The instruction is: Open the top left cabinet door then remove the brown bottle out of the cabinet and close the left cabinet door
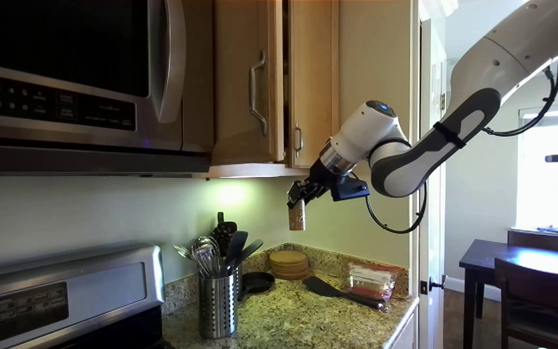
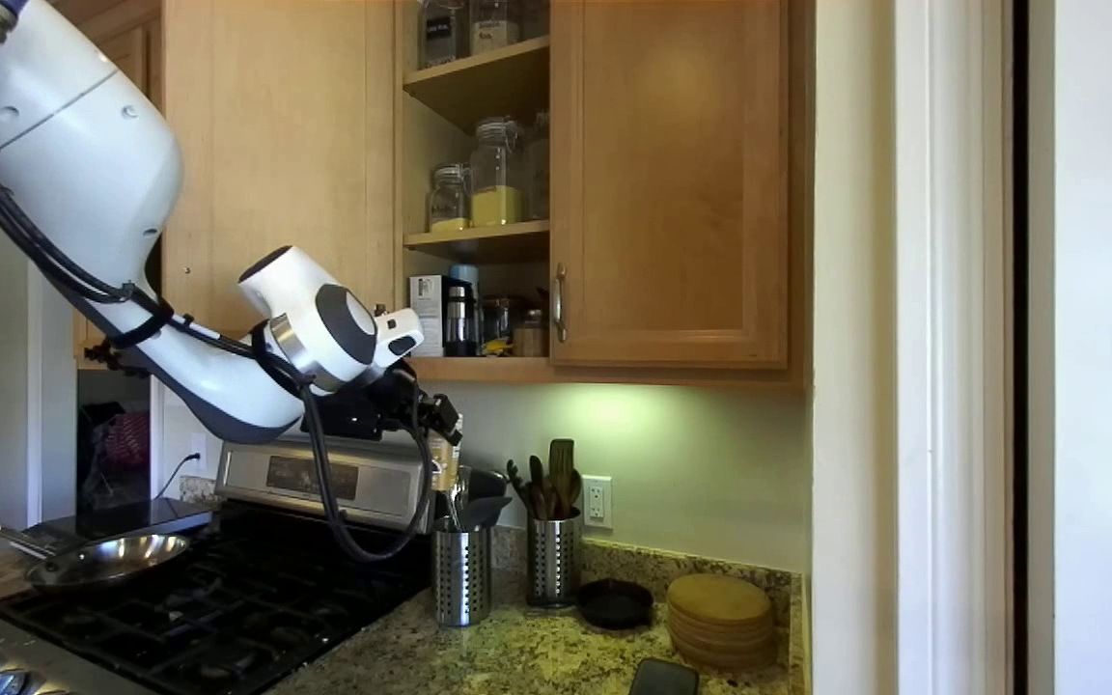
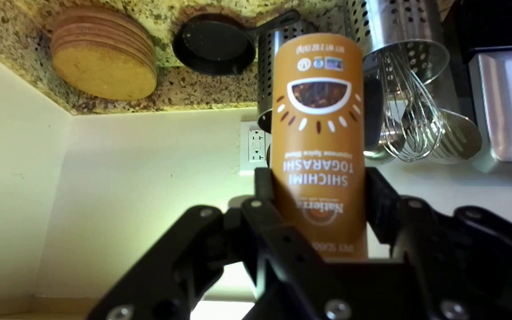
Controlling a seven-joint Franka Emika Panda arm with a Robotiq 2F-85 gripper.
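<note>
My black two-finger gripper [image 3: 319, 192] clamps amber-brown cylindrical bottle [image 3: 318, 133] roughly upright by its upper half, probably to leave base free for speckled stone counter [image 1: 284, 320].

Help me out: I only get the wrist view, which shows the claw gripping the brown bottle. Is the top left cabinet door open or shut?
Observer: Open. In an exterior view, the top left cabinet door stands swung out.
Operator: Before I set the brown bottle down, what lies on the counter outside my picture?
Observer: In an exterior view, a black spatula lies there beside a plastic-wrapped package.
</note>
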